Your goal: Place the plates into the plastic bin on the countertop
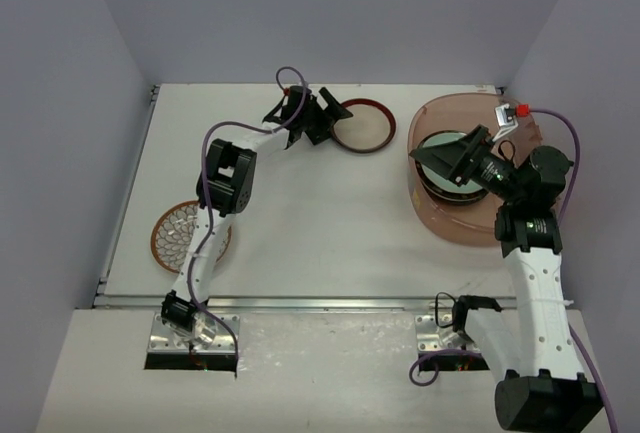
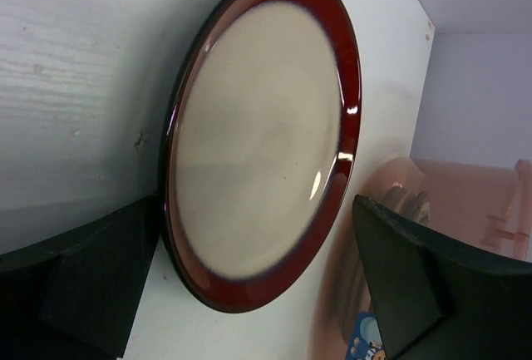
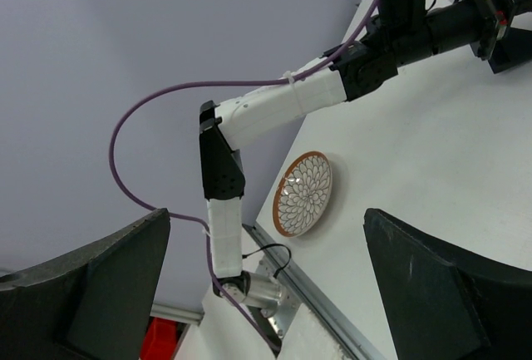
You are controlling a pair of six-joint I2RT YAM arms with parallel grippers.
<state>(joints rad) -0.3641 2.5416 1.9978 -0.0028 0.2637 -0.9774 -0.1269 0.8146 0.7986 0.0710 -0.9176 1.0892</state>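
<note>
A maroon-rimmed plate (image 1: 363, 125) lies flat on the white countertop (image 1: 320, 218) at the far middle. My left gripper (image 1: 333, 120) is open at its left rim; in the left wrist view the plate (image 2: 262, 135) fills the space ahead, its near edge between the spread fingers (image 2: 83, 293). The pinkish plastic bin (image 1: 450, 225) stands at the right and holds a stack of plates with a mint green one (image 1: 452, 145) on top. My right gripper (image 1: 445, 153) hovers over that stack, open and empty. A brown-white petal plate (image 1: 190, 235) lies at the near left.
The bin's wall (image 2: 474, 198) shows just right of the maroon plate. The right wrist view looks across the table at the petal plate (image 3: 304, 194), the left arm (image 3: 274, 110) and the metal front edge (image 3: 316, 302). Grey walls enclose the table.
</note>
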